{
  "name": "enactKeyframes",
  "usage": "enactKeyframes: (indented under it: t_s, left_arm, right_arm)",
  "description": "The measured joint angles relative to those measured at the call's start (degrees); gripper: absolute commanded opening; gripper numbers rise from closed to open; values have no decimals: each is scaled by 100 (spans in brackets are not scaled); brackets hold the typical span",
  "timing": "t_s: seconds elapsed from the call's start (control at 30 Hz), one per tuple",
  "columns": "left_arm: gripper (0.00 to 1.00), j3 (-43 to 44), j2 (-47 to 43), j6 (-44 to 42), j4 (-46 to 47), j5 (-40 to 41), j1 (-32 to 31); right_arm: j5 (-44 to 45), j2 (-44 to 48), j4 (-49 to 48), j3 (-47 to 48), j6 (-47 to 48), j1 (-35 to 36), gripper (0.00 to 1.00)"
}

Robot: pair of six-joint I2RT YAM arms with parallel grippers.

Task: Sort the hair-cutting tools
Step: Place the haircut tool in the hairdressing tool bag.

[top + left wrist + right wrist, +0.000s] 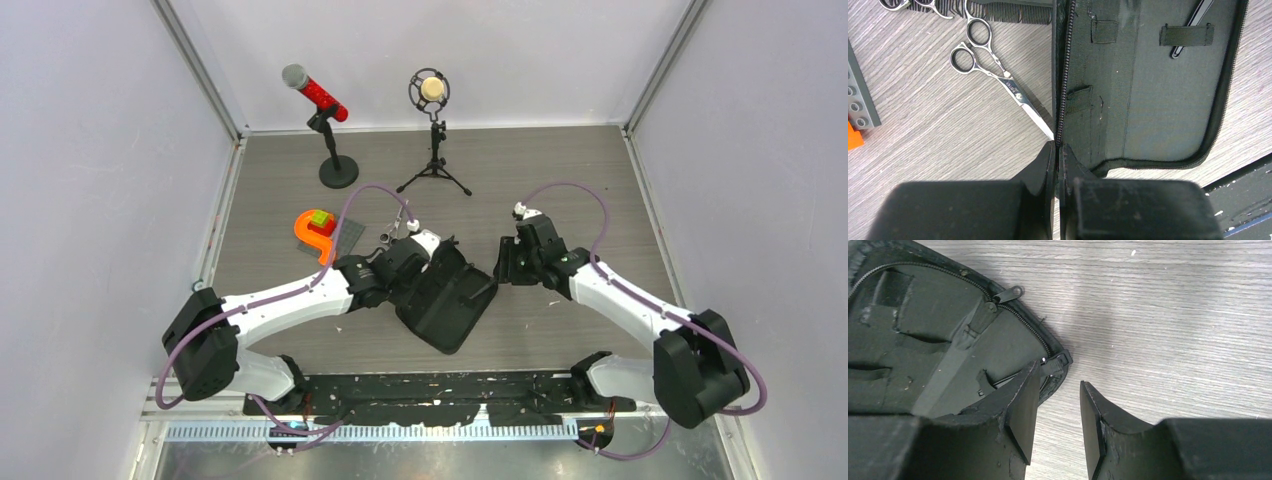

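Left gripper (1055, 148) pinched the zip case (1158, 100) edge; right gripper (1059, 379) hung spread.
Ahead-left of my left gripper I counted two scissors (998, 75), one comb (1013, 12); one hair clip (1177, 50) inside the case.

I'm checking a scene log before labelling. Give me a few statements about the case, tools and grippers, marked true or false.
1. The zip case lies open. True.
2. The right gripper is shut on scissors. False: its jaws stand open and empty by the case's corner.
3. A pair of scissors lies on the table beside the case. True.
4. The comb sits inside the case. False: it lies on the table outside it.
5. A black clip is tucked under a strap in the case. True.
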State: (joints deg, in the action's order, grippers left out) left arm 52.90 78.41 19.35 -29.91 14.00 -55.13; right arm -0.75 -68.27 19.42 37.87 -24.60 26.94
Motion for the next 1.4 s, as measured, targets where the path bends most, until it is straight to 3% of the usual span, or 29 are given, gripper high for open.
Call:
enactKeyframes:
  t_s: [0.2,0.3,0.53,0.87,1.17,1.3,1.4]
  left_arm:
    - [0,0,0,-26,-4,15,-22]
    - [0,7,0,-22,-20,66,-59]
    - [0,133,35,107,-186,256,-175]
    - [0,142,35,177,-262,404,-267]
    - [0,142,35,175,-295,455,-297]
    - [0,142,35,173,-297,463,-299]
    - [0,142,35,170,-306,468,-299]
  right_arm:
    - [46,-592,352,472,79,0,45]
    - [96,-708,562,745,22,2,52]
    - [575,-741,922,1043,-732,181,56]
    - [1014,-1106,1270,1045,-2203,387,49]
    - [966,-1585,1226,1047,-2983,411,46]
    - [876,-1703,1123,1047,-3163,413,40]
    - [809,-1725,1084,1047,-3263,411,30]
